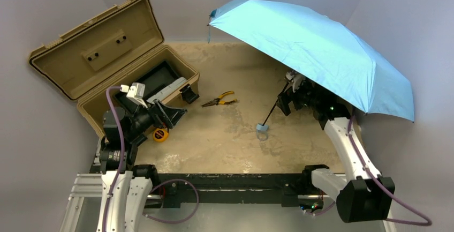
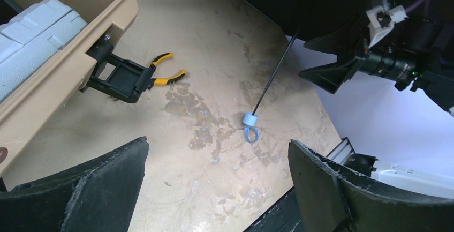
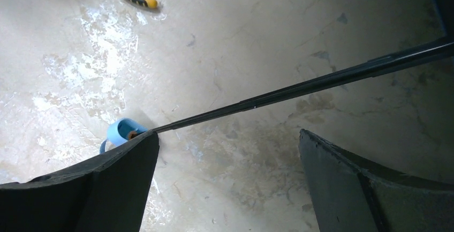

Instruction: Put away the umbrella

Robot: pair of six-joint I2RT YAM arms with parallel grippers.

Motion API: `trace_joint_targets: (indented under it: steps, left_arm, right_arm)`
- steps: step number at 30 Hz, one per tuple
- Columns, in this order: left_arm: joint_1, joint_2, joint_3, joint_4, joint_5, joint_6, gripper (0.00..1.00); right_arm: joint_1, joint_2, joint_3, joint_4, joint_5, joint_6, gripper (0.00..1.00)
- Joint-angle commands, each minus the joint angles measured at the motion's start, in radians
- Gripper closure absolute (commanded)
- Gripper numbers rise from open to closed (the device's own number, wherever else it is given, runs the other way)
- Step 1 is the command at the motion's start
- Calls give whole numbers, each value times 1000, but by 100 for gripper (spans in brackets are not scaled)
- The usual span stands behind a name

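Observation:
The umbrella stands open, its sky-blue canopy (image 1: 316,50) spread over the right half of the table. Its thin black shaft (image 1: 274,106) slants down to the small blue handle (image 1: 262,127), which rests on the tabletop with its wrist loop. My right gripper (image 1: 288,99) hangs open under the canopy, right beside the shaft. In the right wrist view the shaft (image 3: 300,87) runs just past the fingertips of that gripper (image 3: 229,141), and the handle (image 3: 120,131) peeks out behind the left finger. My left gripper (image 1: 174,113) is open near the case, far from the handle (image 2: 250,120).
An open tan hard case (image 1: 96,50) stands at the back left with grey items inside and a black latch (image 2: 120,79) hanging out. Yellow-handled pliers (image 1: 219,100) lie mid-table. A yellow tape measure (image 1: 160,134) sits by the left arm.

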Motion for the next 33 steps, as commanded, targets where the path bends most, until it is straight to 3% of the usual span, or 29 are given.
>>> trace_joint_targets:
  steps: [1,13,24,33]
  left_arm:
    - [-3,-6,-7,45,14,-32,0]
    - [-3,-46,-10,-11,-21,-15,0]
    - [-3,-65,-6,-21,-36,-23,0]
    - [-3,-82,-13,-28,-48,-37,0]
  right_arm:
    - [-33,78,80,-55,-43,-20,1]
    - [-183,114,9,211,-183,276,1]
    - [-190,60,-115,536,-313,414,1]
    - [-189,85,-146,613,-306,492,1]
